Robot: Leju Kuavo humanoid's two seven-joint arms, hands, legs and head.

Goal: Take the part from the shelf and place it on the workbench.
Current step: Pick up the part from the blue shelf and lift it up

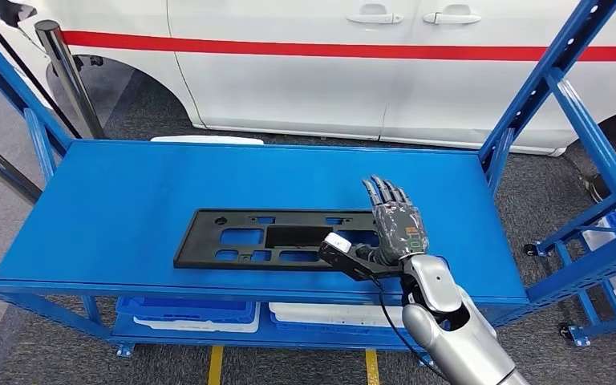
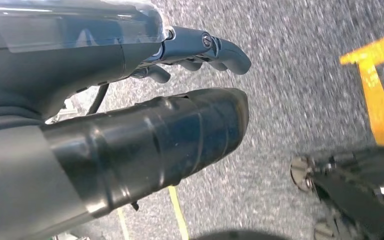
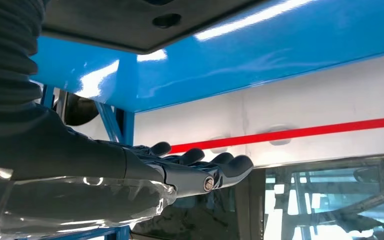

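The right hand (image 1: pixel 393 228) hovers with fingers (image 1: pixel 385 192) extended and apart, holding nothing, over the right end of the flat black perforated plastic part (image 1: pixel 269 238), which lies on the blue metal shelf (image 1: pixel 128 200); beyond stands a white red-striped car (image 1: pixel 329 64)

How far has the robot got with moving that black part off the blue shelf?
It has barely begun. The black part lies flat on the blue shelf, not lifted. The right hand is over the part's right end with fingers stretched out and no grip visible. The left hand hangs over the floor, holding nothing. Grasping, lifting and carrying it to the workbench are all left.
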